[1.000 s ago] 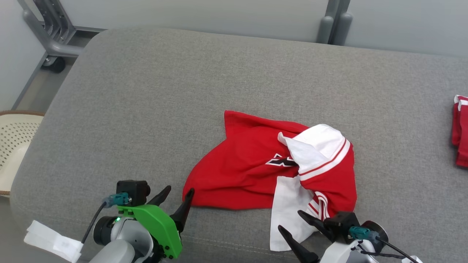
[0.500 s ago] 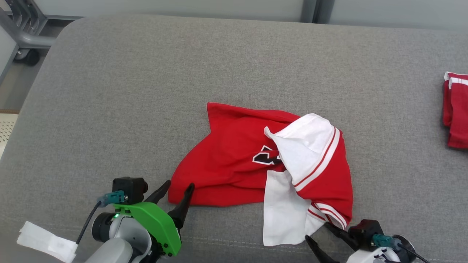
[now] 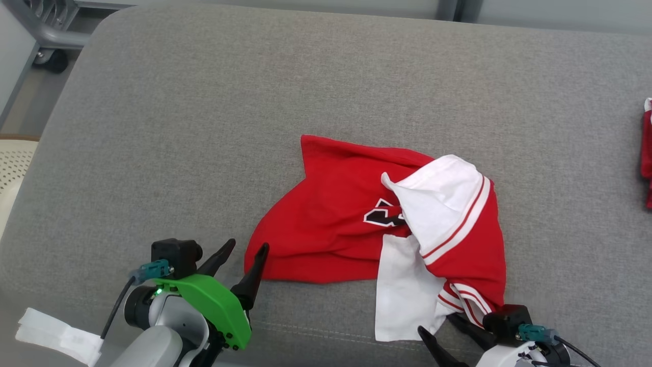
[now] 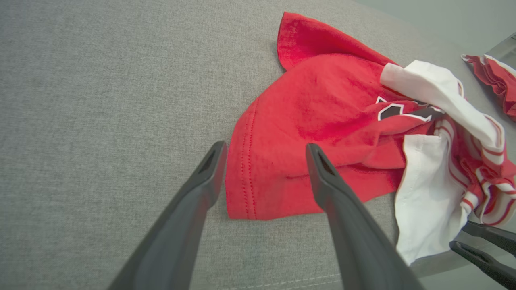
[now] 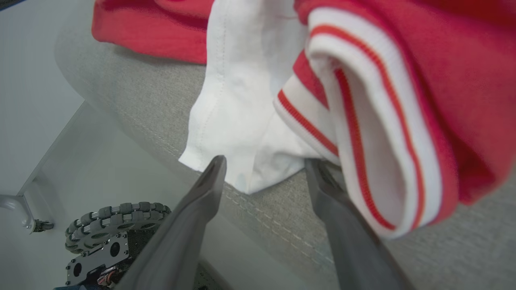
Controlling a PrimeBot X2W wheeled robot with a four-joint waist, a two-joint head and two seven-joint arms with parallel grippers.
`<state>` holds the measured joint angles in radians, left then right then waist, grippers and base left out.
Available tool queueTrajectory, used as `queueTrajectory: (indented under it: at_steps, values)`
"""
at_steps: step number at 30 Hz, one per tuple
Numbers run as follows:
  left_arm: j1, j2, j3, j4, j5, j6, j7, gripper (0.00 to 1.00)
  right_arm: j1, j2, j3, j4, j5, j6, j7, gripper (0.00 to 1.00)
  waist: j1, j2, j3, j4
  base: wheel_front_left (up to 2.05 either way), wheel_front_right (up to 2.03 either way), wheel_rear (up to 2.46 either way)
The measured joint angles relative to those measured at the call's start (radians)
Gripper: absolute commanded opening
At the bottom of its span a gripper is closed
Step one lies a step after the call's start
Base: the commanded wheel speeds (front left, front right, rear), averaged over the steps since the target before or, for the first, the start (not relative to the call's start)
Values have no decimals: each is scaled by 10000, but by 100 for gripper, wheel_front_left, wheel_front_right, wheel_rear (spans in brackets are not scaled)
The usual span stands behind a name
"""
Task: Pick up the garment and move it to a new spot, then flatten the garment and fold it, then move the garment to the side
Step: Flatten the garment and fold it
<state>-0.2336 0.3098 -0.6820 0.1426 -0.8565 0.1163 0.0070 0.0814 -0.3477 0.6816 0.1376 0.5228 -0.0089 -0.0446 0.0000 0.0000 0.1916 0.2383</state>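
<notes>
- Red jersey [image 3: 346, 224] w/ white panels and red-striped trim lies crumpled on the grey cushion [image 3: 204, 127], right of the cushion's centre and toward its front edge.
- A black-and-white logo shows partly, half under a folded-over white flap.
- The jersey's white panel hangs lowest and reaches the stitched seam along the cushion's front edge (seen best in the right wrist view).
- Left gripper [image 3: 248, 245] is over the cushion's front strip, left of centre, fingers spread and holding nothing. In the left wrist view it [image 4: 265, 149] straddles the jersey's [image 4: 306, 121] stitched red hem corner: one finger off the cloth, the other over it.
- Right gripper [image 3: 435, 324] is at the cushion's front edge, right of centre, also spread w/ nothing pinched. In its own view [image 5: 264, 161] the white corner of the jersey [image 5: 463, 80] sits between the fingers, and one fingertip goes under the striped trim.
- A second red-and-white garment [image 3: 647, 153] is at the cushion's far right edge.
- A cream perforated basket [image 3: 12, 163] is off the cushion's left side.
</notes>
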Motion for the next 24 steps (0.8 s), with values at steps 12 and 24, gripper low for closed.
queueTrajectory:
  at_steps: [12,24]
  values:
    - [3,-6,382,-123,58,31,-270,100,-115,311,-205,435,405,61,-90,64,0,0,72,811,0,0,0]
    - [436,182,1189,-132,27,73,-708,100,-948,268,-570,374,479,265,10,0,0,0,-24,889,0,0,0]
